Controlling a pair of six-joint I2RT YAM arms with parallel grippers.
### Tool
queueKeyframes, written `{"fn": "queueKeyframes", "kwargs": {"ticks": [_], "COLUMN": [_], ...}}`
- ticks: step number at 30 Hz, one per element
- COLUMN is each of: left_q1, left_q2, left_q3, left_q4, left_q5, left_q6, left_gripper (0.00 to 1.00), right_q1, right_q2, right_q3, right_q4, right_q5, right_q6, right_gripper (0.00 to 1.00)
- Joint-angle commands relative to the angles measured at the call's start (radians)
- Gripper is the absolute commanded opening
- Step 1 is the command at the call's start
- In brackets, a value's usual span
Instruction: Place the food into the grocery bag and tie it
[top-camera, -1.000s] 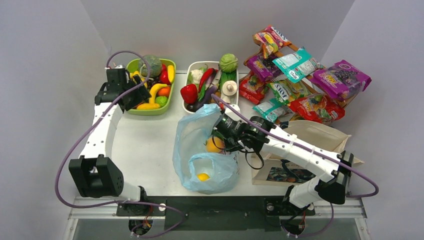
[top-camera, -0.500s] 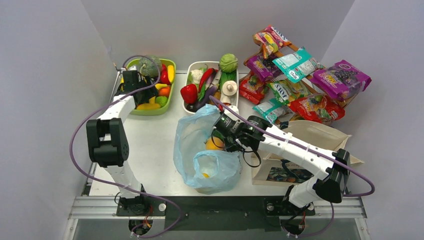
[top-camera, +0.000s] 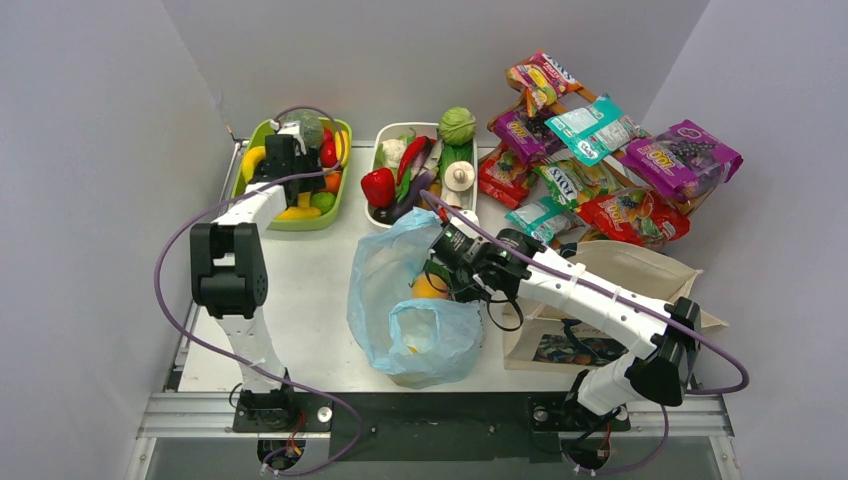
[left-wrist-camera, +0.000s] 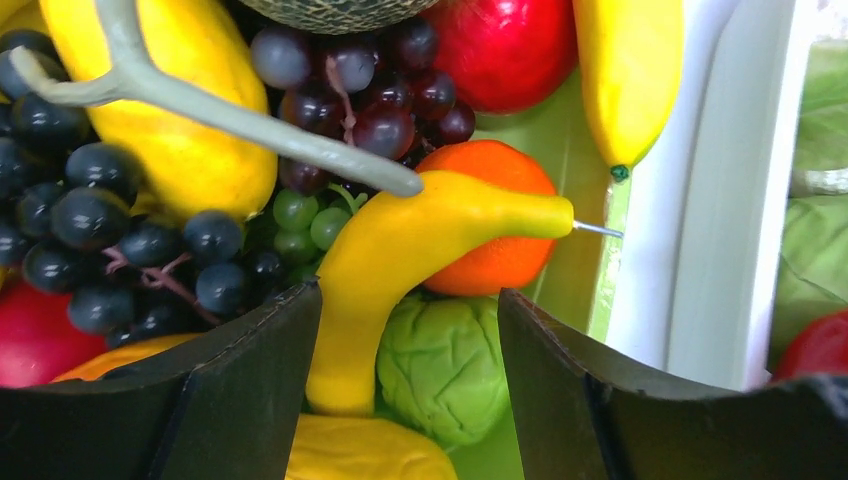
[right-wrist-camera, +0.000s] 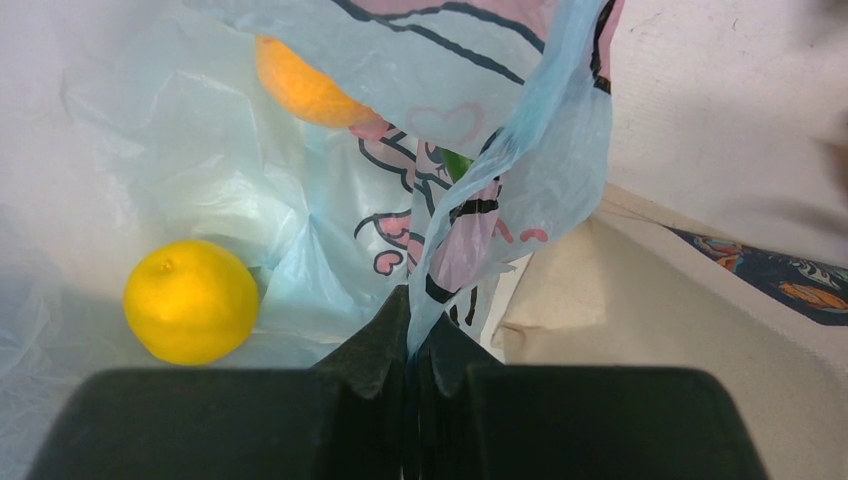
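Over the last second your left arm has brought its gripper lower. The left jaws now hang over the shallow lime-green plastic tray (top-camera: 297, 226) at the back left. They stand wide apart and hold nothing, straddling a curved yellow toy fruit (left-wrist-camera: 400, 250) that touches a round orange piece (left-wrist-camera: 495, 170) and a crinkled green ball (left-wrist-camera: 440, 365). That looks like the start of the next pick: lower and close on the yellow piece.

The right jaws have barely moved. They are pressed together on a twisted strip of the thin light-blue plastic grocery bag (top-camera: 400, 300), holding its edge up. The bag sits on the white desk (top-camera: 290, 300) mid-front. Inside it lie a round yellow fruit (right-wrist-camera: 190, 300) and an orange one (right-wrist-camera: 300, 85). The glossy snack packets (top-camera: 600, 170) lie at the back right, so tying looks far off.
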Motion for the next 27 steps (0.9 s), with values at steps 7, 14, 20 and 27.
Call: {"fn": "queueKeyframes", "kwargs": {"ticks": [7,14,20,27], "left_q1": [-0.022,-0.021,-0.023,-0.026], "left_q2": [0.115,0.140,0.129,0.038], "left_q3": [0.133,0.127,0.126,0.134], "left_q4": [-0.031,-0.033,-0.039,-0.077], "left_q5": [-0.106,-0.065,-0.054,-0.054], "left_q6": [0.120,0.109,0.103,0.058], "left_gripper": [0.62,0.43,0.09,0.00], "right_q1": [-0.013,-0.015,-0.016,-0.016], "right_q2": [-0.003,-0.001,-0.004,-0.007], "right_q3": [-0.016,-0.016,-0.015,-0.006], "right_q4": [0.017,0.017,0.017,0.019], "right_q5": [-0.006,-0.009,-0.009,-0.007], "right_q6": [-0.012,-0.013,-0.011,-0.008], "right_gripper": [0.00,0.00,0.00,0.00]}}
